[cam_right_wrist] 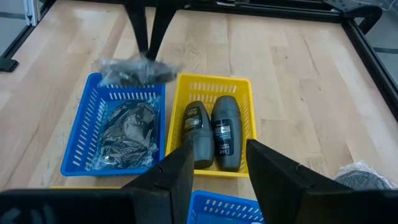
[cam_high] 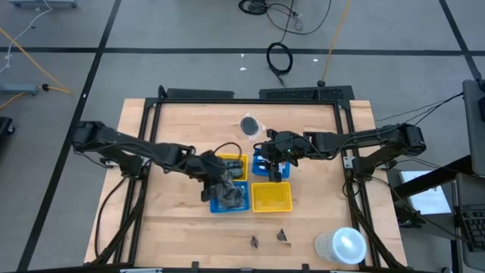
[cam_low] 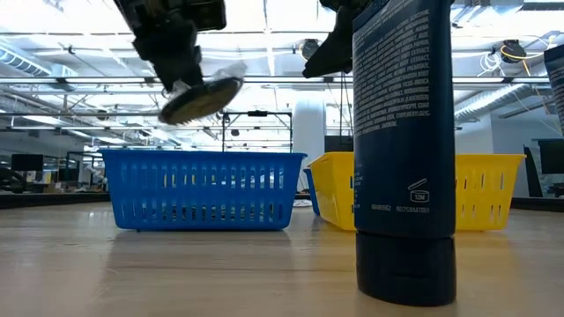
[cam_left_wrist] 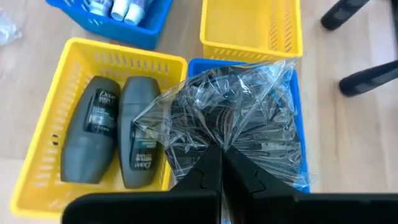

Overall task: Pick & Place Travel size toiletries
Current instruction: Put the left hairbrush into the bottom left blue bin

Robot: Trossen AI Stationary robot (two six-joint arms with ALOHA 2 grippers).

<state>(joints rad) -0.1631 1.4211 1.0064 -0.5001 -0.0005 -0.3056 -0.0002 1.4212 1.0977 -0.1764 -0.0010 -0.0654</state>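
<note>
The travel-size tubes, white caps up, stand in a blue basket at the table's middle. My open right gripper hovers over that basket, touching nothing. My left gripper is shut on a clear plastic bag with a dark oval thing inside. It holds the bag over another blue basket, which has more clear bags in it. In the low view the bag hangs above that basket's rim. My left gripper pinches the clear plastic bag by a crumpled bunch of film between its two fingers, coming from above and pointing down. The bag is lifted clear and hangs below the fingers over the blue basket.
A yellow basket holds two grey bottles lying side by side. Another yellow basket sits near the table's front. A bagged dark thing, two dark tubes and a round white container stand or lie around. One of the dark tubes stands close to the low camera.
</note>
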